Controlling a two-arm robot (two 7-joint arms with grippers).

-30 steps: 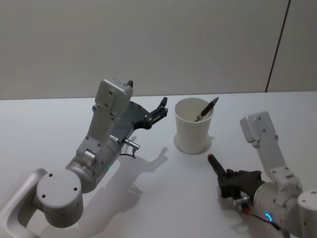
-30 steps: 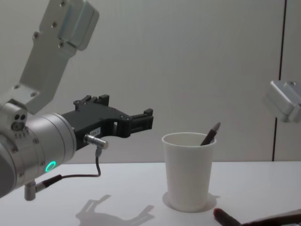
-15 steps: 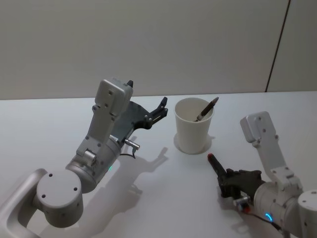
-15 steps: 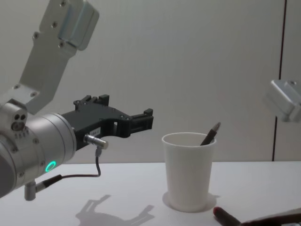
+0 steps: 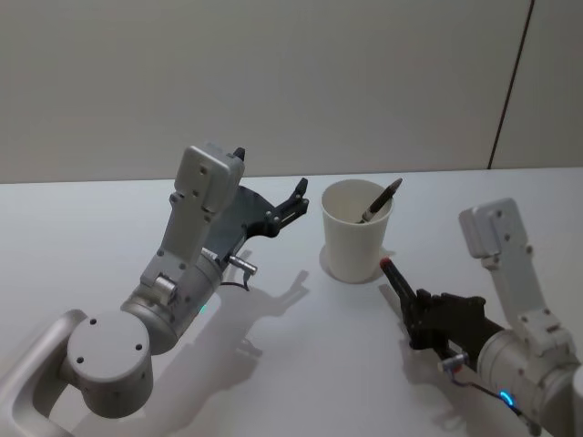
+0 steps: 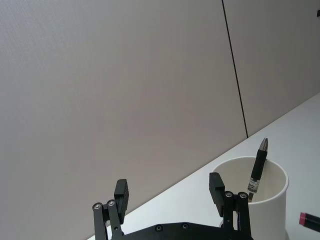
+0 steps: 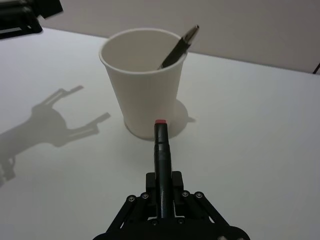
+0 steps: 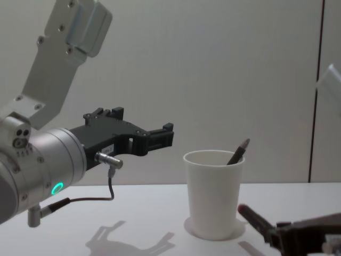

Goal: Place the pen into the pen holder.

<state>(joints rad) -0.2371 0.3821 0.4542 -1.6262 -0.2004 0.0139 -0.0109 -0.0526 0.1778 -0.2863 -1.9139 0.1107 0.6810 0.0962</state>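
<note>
The pen holder (image 5: 355, 238) is a white paper cup standing at the table's middle back; it also shows in the chest view (image 8: 212, 197) and both wrist views (image 7: 141, 87) (image 6: 262, 205). A dark pen (image 5: 380, 200) (image 8: 238, 151) (image 7: 178, 47) (image 6: 257, 169) leans inside it, tip above the rim. My right gripper (image 5: 420, 317) (image 7: 161, 192) (image 8: 281, 234) is shut on a second black pen with a red end (image 5: 394, 278) (image 7: 160, 150) (image 8: 253, 218), which points at the cup's base from just in front of it. My left gripper (image 5: 297, 202) (image 8: 162, 137) (image 6: 169, 190) hangs open and empty, raised to the left of the cup.
The white table (image 5: 82, 237) stretches wide to the left and in front of the cup. A grey wall (image 5: 273, 82) with a dark vertical seam stands behind the table. The left arm's shadow (image 7: 60, 117) lies on the table left of the cup.
My right gripper has lifted and moved forward with the red-ended pen, bringing its tip close to the cup. The left arm and the cup have not moved.
</note>
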